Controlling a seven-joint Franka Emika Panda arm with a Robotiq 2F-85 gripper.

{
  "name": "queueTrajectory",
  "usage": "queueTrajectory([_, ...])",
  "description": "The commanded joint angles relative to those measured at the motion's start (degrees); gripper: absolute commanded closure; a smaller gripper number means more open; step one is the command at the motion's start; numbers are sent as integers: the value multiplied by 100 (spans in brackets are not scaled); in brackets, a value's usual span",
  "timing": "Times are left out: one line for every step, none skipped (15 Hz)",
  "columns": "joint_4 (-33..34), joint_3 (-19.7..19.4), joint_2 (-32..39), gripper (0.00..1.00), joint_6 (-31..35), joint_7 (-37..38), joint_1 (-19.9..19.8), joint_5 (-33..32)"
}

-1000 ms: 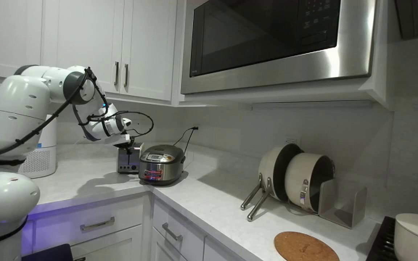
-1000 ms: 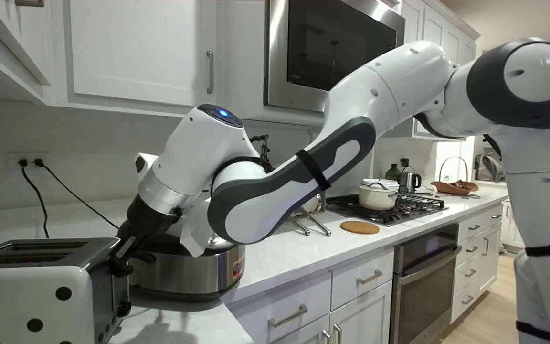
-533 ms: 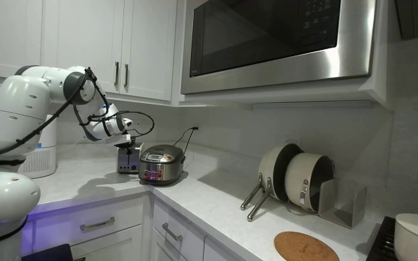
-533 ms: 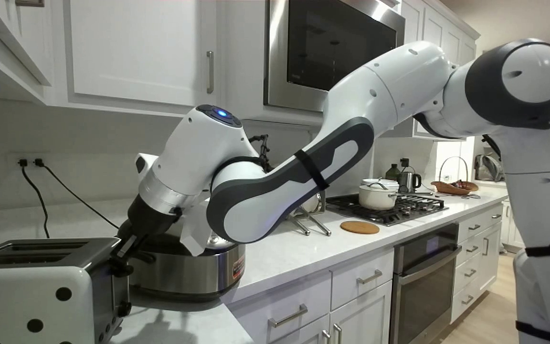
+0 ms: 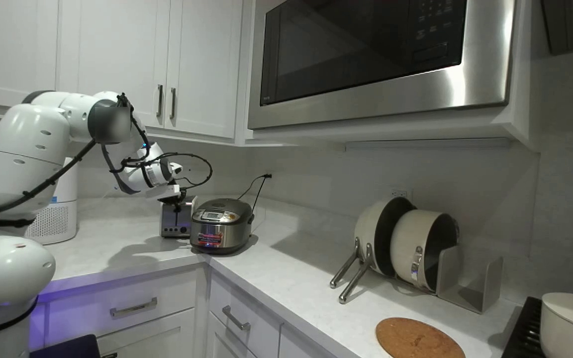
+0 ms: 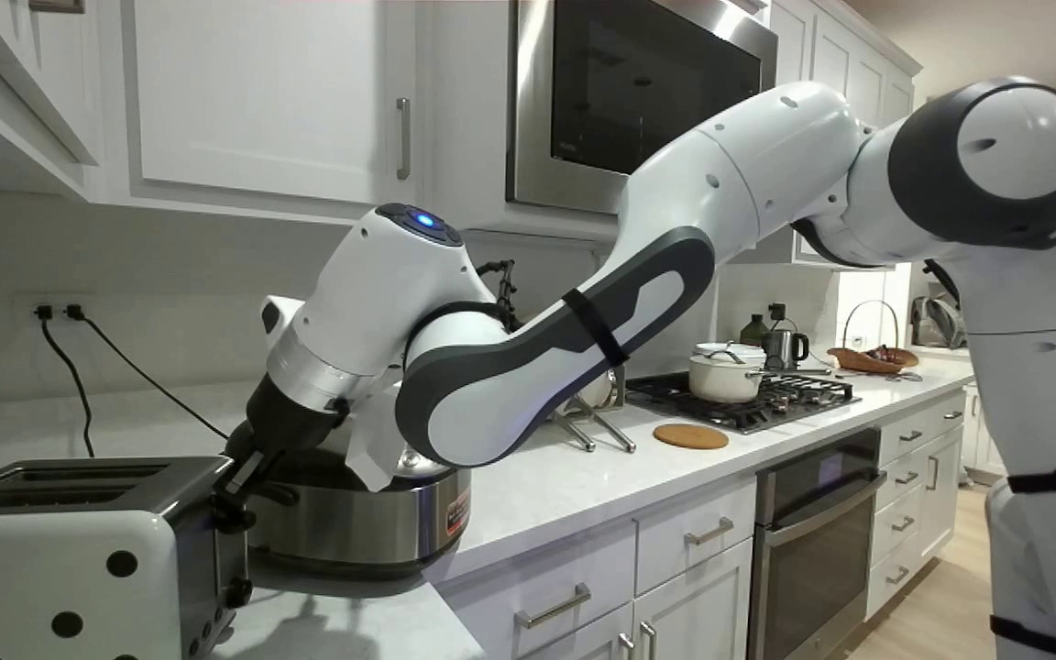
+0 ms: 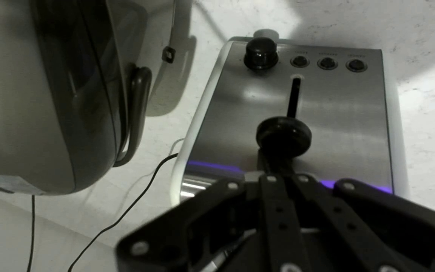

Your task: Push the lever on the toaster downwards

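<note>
The toaster (image 5: 168, 220) stands at the counter corner in both exterior views. Its side (image 6: 33, 568) is white with black dots, and its end panel is brushed silver in the wrist view (image 7: 338, 113). The round black lever knob (image 7: 284, 132) sits in a vertical slot. Open slot shows between the knob and the button end; the rest is hidden. My gripper (image 7: 275, 162) looks shut and empty, with its tips just above the knob, seemingly against it. Exact contact is hidden. In the exterior views my gripper (image 6: 239, 486) is at the toaster's end by the lever (image 6: 233, 515).
A steel rice cooker (image 5: 221, 231) stands close beside the toaster and the gripper; its side handle (image 7: 138, 109) shows in the wrist view. Cords (image 6: 157, 383) run to the wall outlet. A white air purifier (image 5: 55, 221) stands behind the arm. Upper cabinets (image 5: 202, 74) hang above.
The arm's elbow links have shifted very slightly. The gripper, lever and toaster look the same in the exterior views.
</note>
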Motion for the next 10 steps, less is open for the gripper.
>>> queueTrajectory([218, -77, 212, 100, -178, 171, 117, -151])
queueTrajectory([216, -76, 232, 100, -184, 169, 120, -149])
queueTrajectory([213, -77, 254, 100, -188, 170, 123, -146])
queueTrajectory([208, -73, 281, 100, -192, 164, 122, -134])
queueTrajectory([206, -71, 307, 100, -193, 158, 120, -122])
queueTrajectory([201, -72, 336, 100, -195, 155, 119, -118])
queueTrajectory([201, -73, 363, 100, -194, 155, 119, -115])
queueTrajectory([197, -68, 392, 100, -192, 144, 113, -98])
queueTrajectory([193, -65, 418, 100, -185, 138, 107, -83])
queueTrajectory([190, -53, 447, 100, -184, 121, 99, -55])
